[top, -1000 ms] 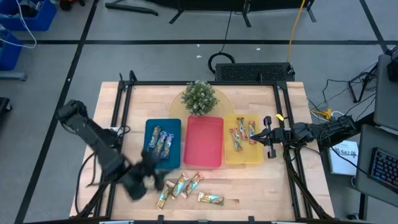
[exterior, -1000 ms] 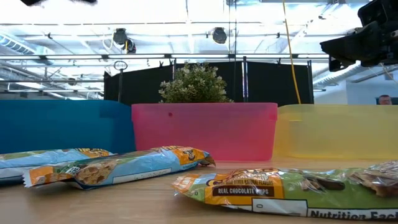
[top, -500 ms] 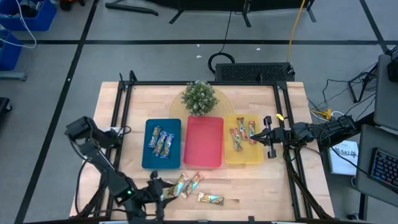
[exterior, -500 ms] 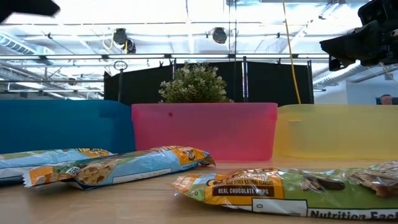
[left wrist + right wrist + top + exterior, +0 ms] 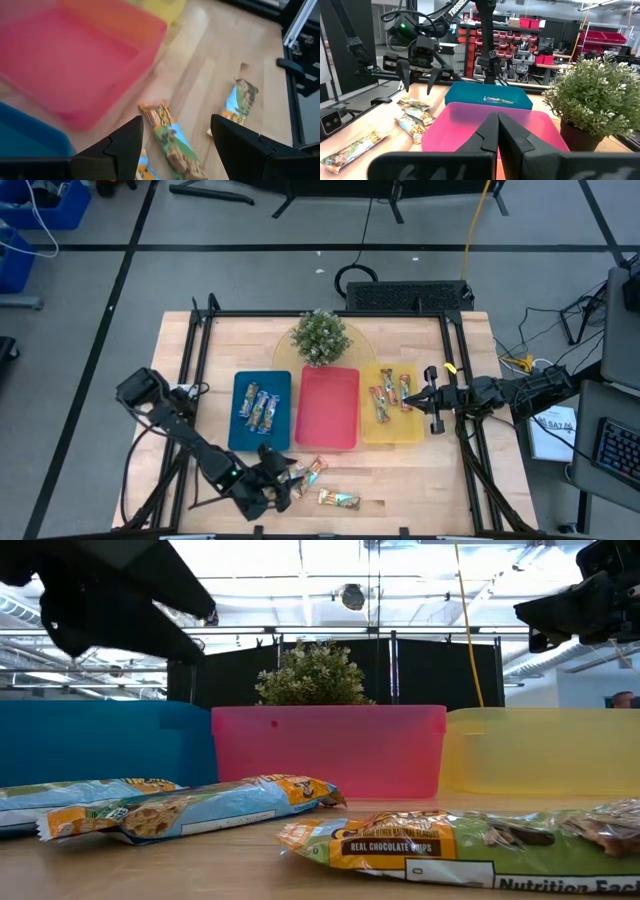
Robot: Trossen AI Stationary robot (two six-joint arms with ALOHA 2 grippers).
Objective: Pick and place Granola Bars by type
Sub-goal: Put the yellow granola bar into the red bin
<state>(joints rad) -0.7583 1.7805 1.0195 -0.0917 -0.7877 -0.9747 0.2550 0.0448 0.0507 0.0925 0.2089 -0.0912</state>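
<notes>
Several loose granola bars (image 5: 300, 475) lie flat on the wooden table near its near edge, one more (image 5: 340, 500) a little to the right. They show close up in the low view (image 5: 190, 810). More bars lie in the blue tray (image 5: 245, 435) and the yellow tray (image 5: 392, 432); the red tray (image 5: 328, 415) holds none. My left gripper (image 5: 280, 480) is open and hovers above the loose bars, one orange-and-blue bar (image 5: 170, 145) below the gap between its fingers. My right gripper (image 5: 428, 402) is shut and empty at the yellow tray's right side.
A small potted plant (image 5: 320, 337) stands behind the red tray. Black frame rails (image 5: 195, 350) run along the table's left and right sides. Bare wood lies right of the loose bars toward the near right corner (image 5: 420, 480).
My left gripper has gone from the blue tray's near edge toward the table's right, along the near edge, until it stands over the loose bars. It has come into the low view at the top left. The bars and my right arm have kept still.
</notes>
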